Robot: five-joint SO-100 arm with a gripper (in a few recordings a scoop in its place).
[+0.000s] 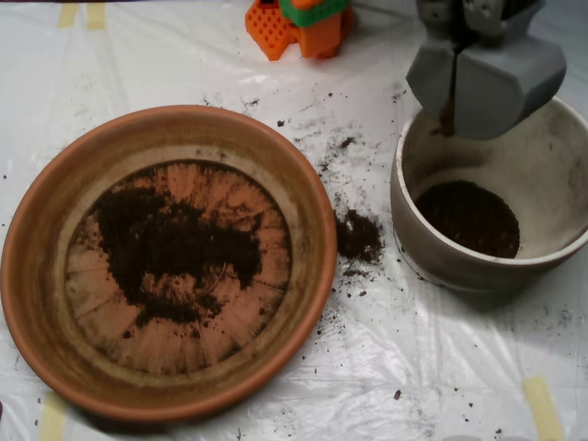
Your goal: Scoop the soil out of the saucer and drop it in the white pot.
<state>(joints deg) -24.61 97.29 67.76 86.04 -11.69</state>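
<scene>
Overhead view: saucer (pixel 28 276) fills the left + centre of the frame, terracotta, wide and shallow, radial ridges visible on its floor. Soil (pixel 175 248) lies in an irregular dark patch across the middle of the saucer floor, thin at the edges w/ orange showing through, bare ridged floor below and to the right of it.

White pot (pixel 560 175) sits at the right edge of the frame, partly cut off by it, well apart from the saucer. Inner wall dusty/smudged; a round dark layer of soil covers its bottom.

Between saucer and pot, on the white plastic sheet (pixel 165 64) covering the table, a small spilled clump (pixel 358 235) of soil lies just beside the saucer's right rim; loose crumbs scattered above and below it, more specks toward the upper centre.

Scoop (pixel 452 92) is at the upper right, grey clamshell, hanging over the pot's upper-left rim. Its two halves meet along a narrow dark seam, w/ a bit of brown soil showing at the lower end of the seam; halves look closed together.

Orange + green plastic block piece (pixel 299 23) at top centre. Strips of yellowish tape (pixel 542 404) at lower right, upper left and lower left corners.
</scene>
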